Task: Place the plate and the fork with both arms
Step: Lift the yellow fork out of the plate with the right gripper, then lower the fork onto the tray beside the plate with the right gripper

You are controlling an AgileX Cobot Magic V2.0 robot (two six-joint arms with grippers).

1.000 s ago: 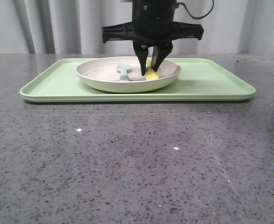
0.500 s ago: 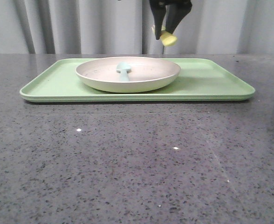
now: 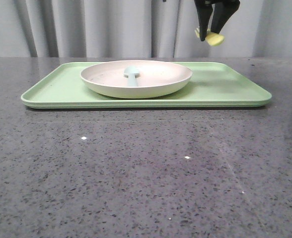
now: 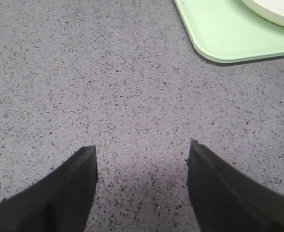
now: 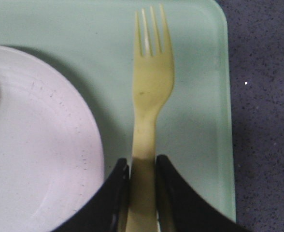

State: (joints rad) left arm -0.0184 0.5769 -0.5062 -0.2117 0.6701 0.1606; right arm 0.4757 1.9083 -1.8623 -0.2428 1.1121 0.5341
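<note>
The cream plate (image 3: 136,79) sits on the light-green tray (image 3: 225,91), left of its middle. My right gripper (image 3: 209,33) hangs high above the tray's right part, shut on the handle of the yellow fork (image 3: 210,37). In the right wrist view the fork (image 5: 149,92) juts out from between the fingers (image 5: 171,193) over bare tray, with the plate (image 5: 40,145) just beside it. My left gripper (image 4: 142,159) is open over bare countertop, nothing between its fingers; it does not show in the front view.
A pale blue spoon (image 3: 131,73) lies in the plate. The tray's corner (image 4: 229,34) shows in the left wrist view, apart from the left gripper. Grey speckled countertop (image 3: 146,173) spreads in front of the tray; a curtain hangs behind.
My right gripper took the fork out of the plate, lifted it and carried it to the right, from above the plate to above the tray's right part.
</note>
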